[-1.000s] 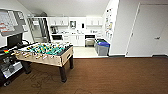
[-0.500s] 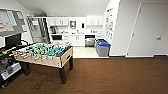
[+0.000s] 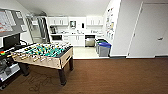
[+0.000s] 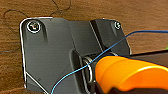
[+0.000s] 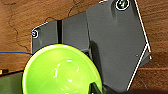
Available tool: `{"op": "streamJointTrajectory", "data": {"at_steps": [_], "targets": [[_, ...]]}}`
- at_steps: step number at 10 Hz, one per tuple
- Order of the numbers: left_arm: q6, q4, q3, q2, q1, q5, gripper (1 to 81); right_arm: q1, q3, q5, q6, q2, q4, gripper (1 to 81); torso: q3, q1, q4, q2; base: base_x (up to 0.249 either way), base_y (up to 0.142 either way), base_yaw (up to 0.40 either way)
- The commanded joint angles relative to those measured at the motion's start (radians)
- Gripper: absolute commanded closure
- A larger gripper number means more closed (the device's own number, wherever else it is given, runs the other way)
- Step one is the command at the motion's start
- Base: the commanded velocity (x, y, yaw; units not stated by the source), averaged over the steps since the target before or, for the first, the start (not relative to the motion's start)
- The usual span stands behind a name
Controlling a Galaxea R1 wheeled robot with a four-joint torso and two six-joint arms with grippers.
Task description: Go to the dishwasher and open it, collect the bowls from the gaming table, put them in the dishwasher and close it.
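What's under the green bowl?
Under the yellow-green bowl you can see the robot's dark plate and brown wood-look floor. Whatever lies straight beneath the bowl is covered.

no readable text, labels or signs

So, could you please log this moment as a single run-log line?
phase: driving on brown floor | left wrist: orange bowl | right wrist: green bowl | ahead: dishwasher in kitchenette | left: football table

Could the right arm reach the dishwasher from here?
Probably not. The dishwasher stands far off in the kitchen, across brown floor, and a green bowl sits close at that arm's wrist.
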Motion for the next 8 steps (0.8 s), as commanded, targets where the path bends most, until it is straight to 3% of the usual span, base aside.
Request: {"op": "streamJointTrajectory", "data": {"at_steps": [1,3,8], "targets": [[-0.004,0.008,0.001,-0.009,-0.033,0.024,81.1,0.047,0.006,-0.04,-0.001,-0.006,-0.007,81.1,0.0,0.0,0.0,0.0,0.1,0.0,0.0],[-0.004,0.008,0.001,-0.009,-0.033,0.024,81.1,0.047,0.004,-0.039,-0.001,-0.006,-0.007,81.1,0.0,0.0,0.0,0.0,0.099,0.0,0.0],[-0.002,0.008,0.001,-0.007,-0.031,0.024,81.1,0.047,0.003,-0.039,-0.001,-0.007,-0.007,81.1,0.0,0.0,0.0,0.0,0.11,-0.064,0.0]]}}
